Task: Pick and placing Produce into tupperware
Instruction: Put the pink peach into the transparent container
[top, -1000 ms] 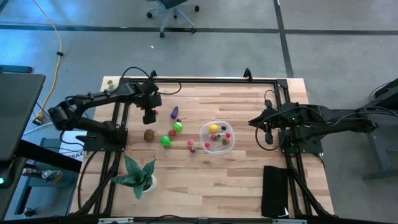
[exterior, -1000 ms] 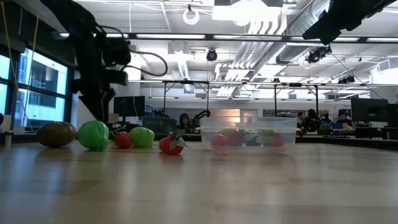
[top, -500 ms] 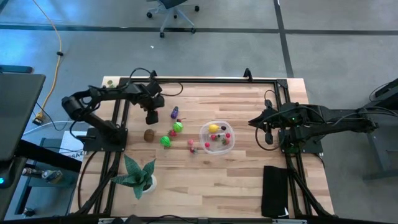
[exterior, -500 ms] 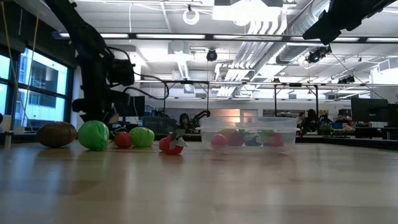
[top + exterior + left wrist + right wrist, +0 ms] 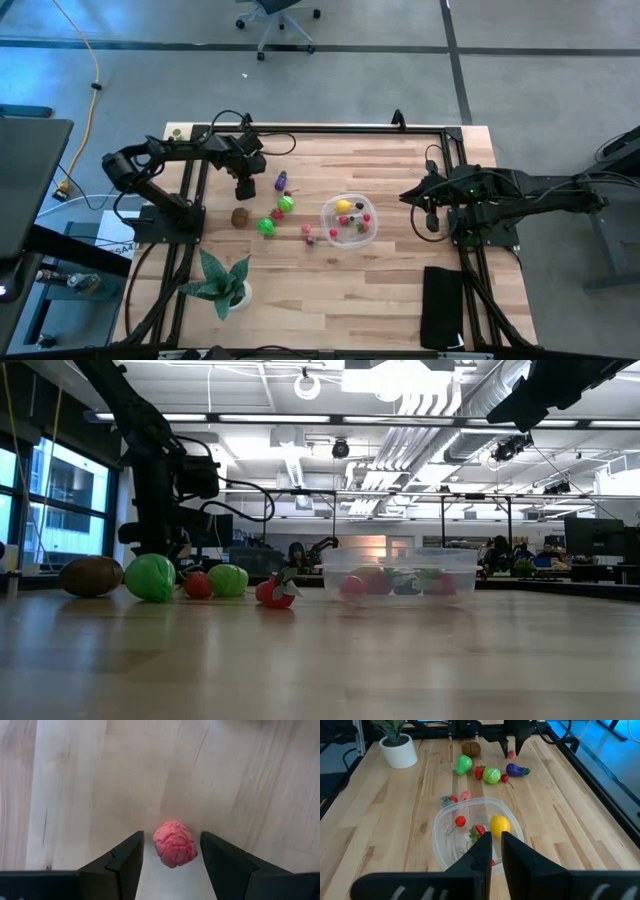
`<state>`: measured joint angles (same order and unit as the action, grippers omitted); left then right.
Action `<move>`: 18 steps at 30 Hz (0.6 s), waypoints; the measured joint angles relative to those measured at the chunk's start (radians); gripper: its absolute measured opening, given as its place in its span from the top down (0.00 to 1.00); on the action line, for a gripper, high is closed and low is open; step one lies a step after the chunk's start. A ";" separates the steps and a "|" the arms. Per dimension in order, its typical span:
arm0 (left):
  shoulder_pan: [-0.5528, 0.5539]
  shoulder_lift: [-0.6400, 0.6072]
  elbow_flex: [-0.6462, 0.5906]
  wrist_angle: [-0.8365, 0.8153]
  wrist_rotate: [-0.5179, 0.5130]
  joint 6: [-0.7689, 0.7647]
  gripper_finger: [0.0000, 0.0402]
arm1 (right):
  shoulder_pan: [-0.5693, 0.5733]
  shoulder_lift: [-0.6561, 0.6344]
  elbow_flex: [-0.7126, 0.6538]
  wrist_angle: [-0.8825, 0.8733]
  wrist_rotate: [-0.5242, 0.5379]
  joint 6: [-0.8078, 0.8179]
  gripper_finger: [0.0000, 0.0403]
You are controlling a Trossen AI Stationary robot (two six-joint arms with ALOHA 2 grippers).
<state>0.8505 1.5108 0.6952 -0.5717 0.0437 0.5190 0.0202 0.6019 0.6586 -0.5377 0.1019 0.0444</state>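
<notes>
The tupperware (image 5: 349, 221) is a clear rounded container at the table's middle, holding a yellow lemon (image 5: 344, 206) and small red pieces. To its left, loose produce lies on the wood: a purple eggplant (image 5: 281, 181), a green ball (image 5: 286, 203), a brown piece (image 5: 239, 216), a green pear (image 5: 266, 227) and a pink bit (image 5: 306, 229). My left gripper (image 5: 243, 190) points down, open, its fingers on either side of a small pink berry (image 5: 175, 844) without touching it. My right gripper (image 5: 432, 217) waits shut, right of the tupperware (image 5: 475, 832).
A potted plant (image 5: 222, 283) stands near the table's near-left corner. A black pad (image 5: 444, 306) lies at the near right. Black frame rails (image 5: 330, 127) run along the far edge and both sides. Bare wood lies in front of the tupperware.
My left gripper has come down toward the table beside the eggplant and has stayed open. Its arm has drawn in at the elbow. The produce and the tupperware have stayed where they were.
</notes>
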 joint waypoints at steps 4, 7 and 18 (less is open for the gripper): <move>0.000 0.000 0.000 -0.004 0.003 -0.017 0.59 | 0.000 0.000 0.000 0.000 0.000 0.000 0.93; 0.000 0.000 0.000 -0.005 0.006 -0.018 0.66 | 0.000 0.000 0.000 0.000 0.000 0.000 0.93; 0.000 0.000 0.000 -0.003 0.056 -0.001 0.83 | 0.000 0.000 0.000 0.000 0.000 0.000 0.93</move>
<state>0.8505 1.5108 0.6949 -0.5747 0.0996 0.5175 0.0204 0.6019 0.6586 -0.5377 0.1020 0.0444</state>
